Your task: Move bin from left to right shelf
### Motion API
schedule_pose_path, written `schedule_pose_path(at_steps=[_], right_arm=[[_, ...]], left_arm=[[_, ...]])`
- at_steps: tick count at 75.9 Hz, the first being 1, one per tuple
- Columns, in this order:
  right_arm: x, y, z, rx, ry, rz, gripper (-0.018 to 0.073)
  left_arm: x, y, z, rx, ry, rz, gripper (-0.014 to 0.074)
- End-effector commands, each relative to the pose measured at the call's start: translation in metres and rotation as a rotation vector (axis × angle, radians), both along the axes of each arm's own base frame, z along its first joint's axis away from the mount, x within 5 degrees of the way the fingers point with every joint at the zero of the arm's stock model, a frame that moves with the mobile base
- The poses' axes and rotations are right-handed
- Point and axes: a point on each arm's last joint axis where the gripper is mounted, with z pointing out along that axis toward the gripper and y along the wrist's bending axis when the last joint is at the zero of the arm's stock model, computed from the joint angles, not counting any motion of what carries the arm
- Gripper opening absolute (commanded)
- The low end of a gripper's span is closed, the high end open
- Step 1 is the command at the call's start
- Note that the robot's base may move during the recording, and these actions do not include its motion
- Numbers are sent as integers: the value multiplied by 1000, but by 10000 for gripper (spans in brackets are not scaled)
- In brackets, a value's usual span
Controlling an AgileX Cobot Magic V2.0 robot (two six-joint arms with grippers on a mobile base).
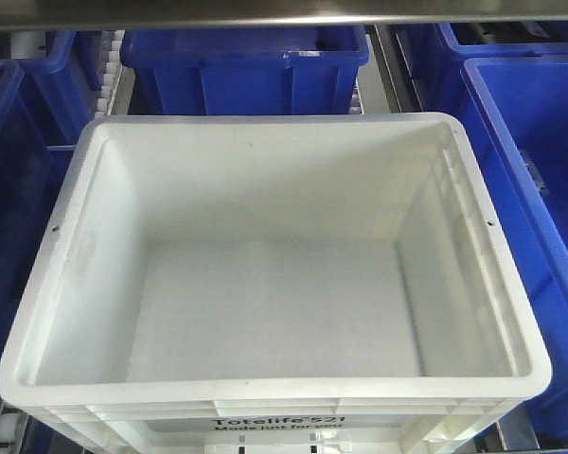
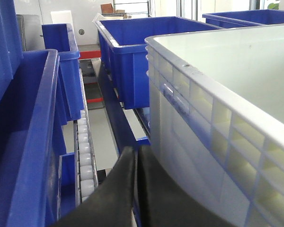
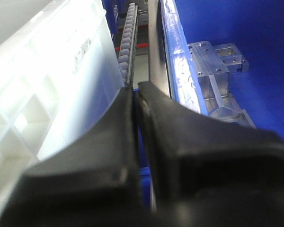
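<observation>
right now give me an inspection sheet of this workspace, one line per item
surface: roller track of small white rollers runs between the crates; steel crossbar overhead.
job's things: white bin upright, empty, print on its near side.
clutter: dark blue crates behind and on both sides of the bin, close to it; a metal bracket on one blue wall.
grippers: left gripper shut, low beside the bin's left wall; right gripper shut, beside the bin's right wall; neither holds anything.
cables: nothing seen.
surroundings: pale wall and boxes far behind the crates in the left wrist view.
</observation>
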Motion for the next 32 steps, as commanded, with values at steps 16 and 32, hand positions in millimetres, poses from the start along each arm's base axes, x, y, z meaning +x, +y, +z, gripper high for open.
schedule_pose_path(at_steps=[16, 32], right_arm=[[0, -1, 3, 5, -67, -6, -9], [0, -1, 3, 5, -67, -6, -9]], left_arm=[[-3, 1, 13, -27, -105, 7, -6], [-3, 1, 13, -27, -105, 7, -6]])
